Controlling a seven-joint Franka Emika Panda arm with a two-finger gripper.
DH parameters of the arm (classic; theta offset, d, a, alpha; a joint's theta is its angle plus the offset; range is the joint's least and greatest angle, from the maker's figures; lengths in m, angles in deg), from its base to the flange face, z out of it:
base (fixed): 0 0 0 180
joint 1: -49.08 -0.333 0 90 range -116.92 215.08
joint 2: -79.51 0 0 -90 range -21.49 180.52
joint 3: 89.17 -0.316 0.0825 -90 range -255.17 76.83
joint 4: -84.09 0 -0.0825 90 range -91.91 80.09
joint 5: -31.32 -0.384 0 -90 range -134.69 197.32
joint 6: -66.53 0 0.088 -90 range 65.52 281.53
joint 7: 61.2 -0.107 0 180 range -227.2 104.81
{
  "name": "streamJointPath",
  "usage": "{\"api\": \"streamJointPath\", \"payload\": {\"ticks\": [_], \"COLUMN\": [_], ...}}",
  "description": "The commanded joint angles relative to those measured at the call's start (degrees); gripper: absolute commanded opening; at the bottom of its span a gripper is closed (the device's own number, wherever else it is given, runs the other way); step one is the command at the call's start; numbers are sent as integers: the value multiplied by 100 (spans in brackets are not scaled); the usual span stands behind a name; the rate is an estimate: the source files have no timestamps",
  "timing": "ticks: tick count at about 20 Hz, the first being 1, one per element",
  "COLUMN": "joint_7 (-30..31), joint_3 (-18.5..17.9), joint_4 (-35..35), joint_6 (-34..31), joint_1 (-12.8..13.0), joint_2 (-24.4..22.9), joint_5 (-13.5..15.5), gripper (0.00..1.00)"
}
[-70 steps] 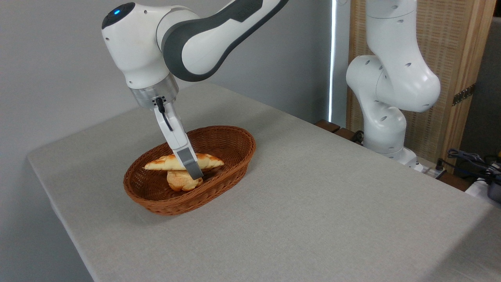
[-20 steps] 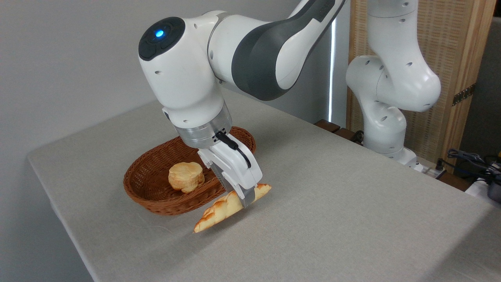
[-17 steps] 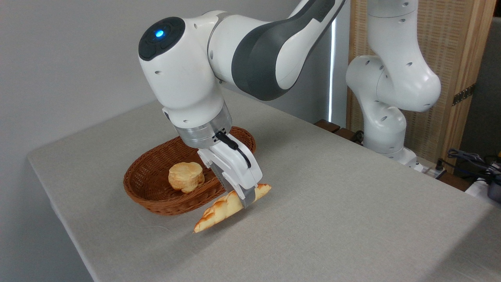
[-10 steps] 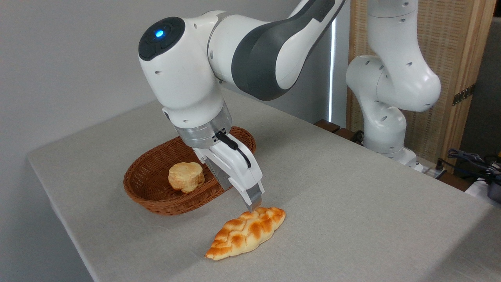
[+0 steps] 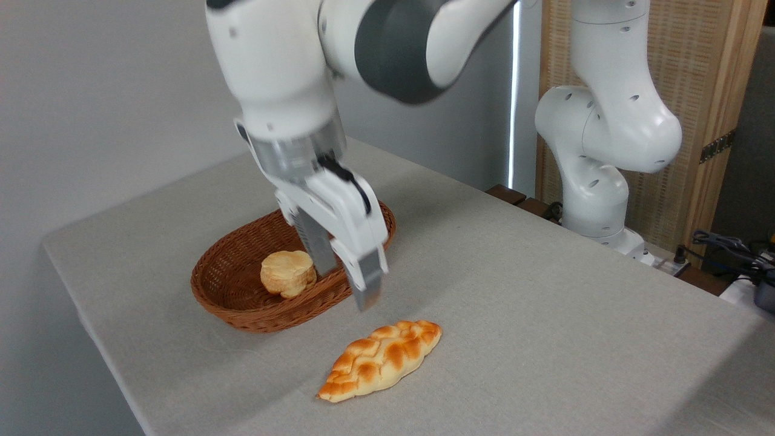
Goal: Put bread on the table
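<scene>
From the fixed camera, we see the bread, a braided golden-orange loaf with pointed ends, lying flat on the table, its long axis running from lower left to upper right. It rests on the grey-beige cloth just in front of the wicker basket and apart from it, with nothing touching it.

Above and slightly behind the loaf we see the gripper hanging in the air, clear of the bread and holding nothing. Its two fingers point down and a little toward us, with a visible gap between them; the nearer finger's grey pad ends above the cloth between basket and loaf, while the farther finger shows in front of the basket's interior. The white hand body is somewhat blurred. A black cable loops along its side.

Inside the basket we see a small round pale bun sitting toward the left half, upright on the woven floor, close beside the farther finger as pictured.

The arm arches in from the upper right, its white and dark-grey links filling the top of the picture, and its base column stands at the table's far right edge before a slatted wooden panel. Dark cables lie at the far right.
</scene>
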Motion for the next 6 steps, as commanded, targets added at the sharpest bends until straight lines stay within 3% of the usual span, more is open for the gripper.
{"api": "streamJointPath", "payload": {"ticks": [1, 6], "joint_7": [21, 22], "joint_3": [-1, -9], "joint_4": [260, 260], "joint_6": [205, 223], "joint_1": [75, 84], "joint_2": [-278, -463], "joint_5": [-64, -64], "gripper": [100, 100]}}
